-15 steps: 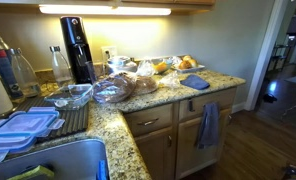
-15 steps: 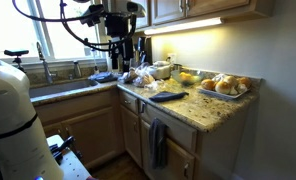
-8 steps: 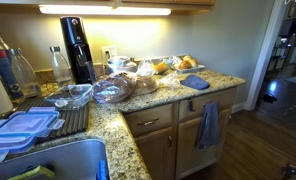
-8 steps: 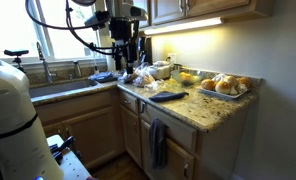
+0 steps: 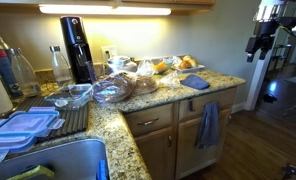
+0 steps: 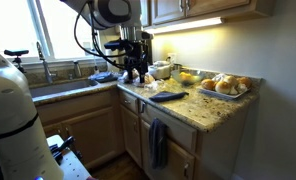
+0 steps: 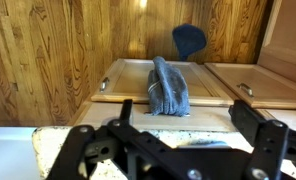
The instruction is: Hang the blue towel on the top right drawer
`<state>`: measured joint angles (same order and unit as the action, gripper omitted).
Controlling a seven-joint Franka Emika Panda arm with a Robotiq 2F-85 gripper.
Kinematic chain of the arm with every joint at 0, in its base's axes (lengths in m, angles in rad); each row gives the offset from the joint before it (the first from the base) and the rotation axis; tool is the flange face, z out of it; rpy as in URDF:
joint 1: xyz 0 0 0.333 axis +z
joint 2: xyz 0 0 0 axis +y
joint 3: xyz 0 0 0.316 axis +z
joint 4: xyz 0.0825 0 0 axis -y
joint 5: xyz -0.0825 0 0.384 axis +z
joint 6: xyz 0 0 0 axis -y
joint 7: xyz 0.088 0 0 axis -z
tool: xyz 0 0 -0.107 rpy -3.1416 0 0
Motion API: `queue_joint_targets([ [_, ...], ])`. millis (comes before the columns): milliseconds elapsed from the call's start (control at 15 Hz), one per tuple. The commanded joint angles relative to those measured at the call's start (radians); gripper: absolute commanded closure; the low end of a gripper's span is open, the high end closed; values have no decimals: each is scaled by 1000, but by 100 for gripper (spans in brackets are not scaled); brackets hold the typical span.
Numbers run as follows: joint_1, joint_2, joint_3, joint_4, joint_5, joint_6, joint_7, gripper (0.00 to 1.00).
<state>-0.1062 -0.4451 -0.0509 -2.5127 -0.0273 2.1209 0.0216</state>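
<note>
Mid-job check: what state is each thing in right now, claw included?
claw: open, holding nothing.
blue towel: lying on the countertop, not grasped.
top right drawer: looks shut.
darker towel: hanging down the cabinet front.
under-cabinet light: on.

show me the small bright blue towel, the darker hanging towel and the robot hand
small bright-blue cloth towel (image 5: 193,82): exterior view, middle of the cloth.
darker slate-blue towel (image 5: 208,125): exterior view, middle of the hanging part.
black robot hand (image 6: 136,75): exterior view, between its fingertips.
</note>
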Motion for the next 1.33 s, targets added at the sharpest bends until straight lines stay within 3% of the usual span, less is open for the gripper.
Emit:
queue_joint_targets([
  [0, 15, 117, 27, 72, -18, 56, 38, 0],
  [533, 19, 133, 22, 84, -11, 41, 11, 0],
  [600, 23, 151, 17, 79, 1, 81, -3, 0],
  [867, 18, 267, 3, 130, 8, 177, -24, 0],
  [1267, 12, 494, -34, 285, 138, 256, -193, 0],
])
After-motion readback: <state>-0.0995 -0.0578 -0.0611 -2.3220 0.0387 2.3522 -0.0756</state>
